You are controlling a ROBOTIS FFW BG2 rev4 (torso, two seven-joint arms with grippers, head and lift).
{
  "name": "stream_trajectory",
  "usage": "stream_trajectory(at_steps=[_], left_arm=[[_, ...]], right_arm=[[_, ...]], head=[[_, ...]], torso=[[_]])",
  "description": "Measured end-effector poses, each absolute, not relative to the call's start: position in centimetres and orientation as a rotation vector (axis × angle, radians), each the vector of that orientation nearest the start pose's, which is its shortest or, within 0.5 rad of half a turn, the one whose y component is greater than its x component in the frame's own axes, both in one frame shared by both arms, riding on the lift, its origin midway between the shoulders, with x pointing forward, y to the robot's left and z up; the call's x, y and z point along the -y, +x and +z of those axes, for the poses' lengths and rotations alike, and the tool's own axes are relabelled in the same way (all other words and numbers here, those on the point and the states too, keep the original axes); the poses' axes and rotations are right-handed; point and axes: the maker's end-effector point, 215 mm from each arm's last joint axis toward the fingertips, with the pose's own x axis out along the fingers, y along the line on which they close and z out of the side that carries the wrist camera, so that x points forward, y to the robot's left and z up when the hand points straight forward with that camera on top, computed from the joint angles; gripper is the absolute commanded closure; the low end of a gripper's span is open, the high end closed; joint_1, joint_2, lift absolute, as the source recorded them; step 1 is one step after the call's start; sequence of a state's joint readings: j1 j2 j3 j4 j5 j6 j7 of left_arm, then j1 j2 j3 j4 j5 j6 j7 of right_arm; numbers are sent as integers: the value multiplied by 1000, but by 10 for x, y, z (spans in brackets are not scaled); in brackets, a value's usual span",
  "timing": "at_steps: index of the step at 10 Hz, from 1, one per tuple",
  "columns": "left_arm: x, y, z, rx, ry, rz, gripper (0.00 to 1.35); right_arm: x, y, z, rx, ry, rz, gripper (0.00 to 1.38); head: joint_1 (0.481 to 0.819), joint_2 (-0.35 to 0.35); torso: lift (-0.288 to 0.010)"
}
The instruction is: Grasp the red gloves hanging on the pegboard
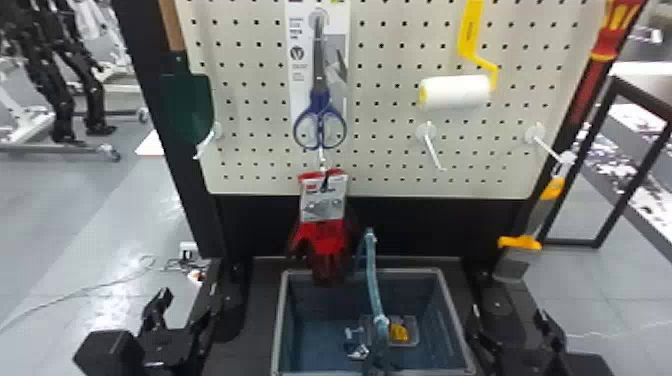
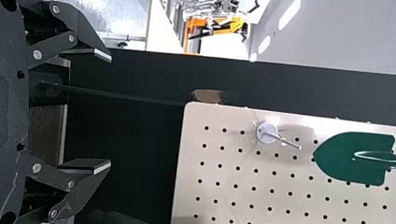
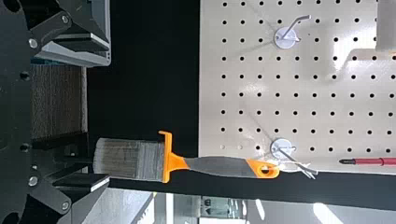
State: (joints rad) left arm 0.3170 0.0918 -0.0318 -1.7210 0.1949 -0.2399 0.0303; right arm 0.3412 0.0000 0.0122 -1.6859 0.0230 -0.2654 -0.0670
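Your red gloves (image 1: 322, 235) hang from a hook at the bottom edge of the pegboard (image 1: 390, 165), near its middle and straight below the blue-handled scissors (image 1: 320, 117). Their card header sits over the board's lower rim. The gloves themselves droop past it against the black panel underneath, fingers pointing down and reaching the back rim of the grey bin (image 1: 282, 310).

Your left gripper (image 1: 182, 310) sits low at the near left, beside the bin's left wall. In the left wrist view, the left gripper (image 2: 105, 109) has its two fingers spread wide with nothing between them. It faces the pegboard's left corner, where a bare hook (image 2: 268, 134) and a green trowel (image 2: 355, 156) show. The gloves are up, ahead and to the right of this gripper, well apart from it.

Your right gripper (image 1: 512, 325) sits low at the near right, beside the bin's right wall. In the right wrist view, the right gripper (image 3: 106, 114) is likewise spread wide and holding nothing. It faces the board's right end, where a paintbrush (image 3: 187, 163) with an orange and grey handle hangs from a hook, with a red screwdriver (image 3: 369, 162) farther along. The gloves are up, ahead and to the left of this gripper, also well apart.

So the gloves hang between the two grippers and above both, touching neither.

A paint roller (image 1: 455, 90) with a yellow handle hangs on the board's upper right. Inside the bin lies a blue tool (image 1: 372, 280) leaning towards its back wall.
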Motion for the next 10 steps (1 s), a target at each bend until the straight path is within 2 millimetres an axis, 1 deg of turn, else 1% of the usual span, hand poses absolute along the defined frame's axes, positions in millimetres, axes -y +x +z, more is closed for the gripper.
stream_trajectory(at_steps=[1,2,5,6,10], left_arm=[[-246,494,-361,58,-123,-3,470],[-241,502,-359,53,-125,-49,470],[-207,531,-342,95,-158,-297,470],[-200,537,-341,91,-166,-348,470],[-184,549,-346,23,-171,-564,464]], right_arm=[[233,478,-381,39,-17,-50,285],[233,478,-381,39,-17,-49,285],[232,480,-380,42,-19,-47,285],[231,480,-381,41,-19,-46,285],[228,481,-380,43,-21,-36,285]], head=[[549,0],[549,0],[549,0],[549,0],[549,0]], torso=[[-100],[-100],[-100],[-100],[-100]])
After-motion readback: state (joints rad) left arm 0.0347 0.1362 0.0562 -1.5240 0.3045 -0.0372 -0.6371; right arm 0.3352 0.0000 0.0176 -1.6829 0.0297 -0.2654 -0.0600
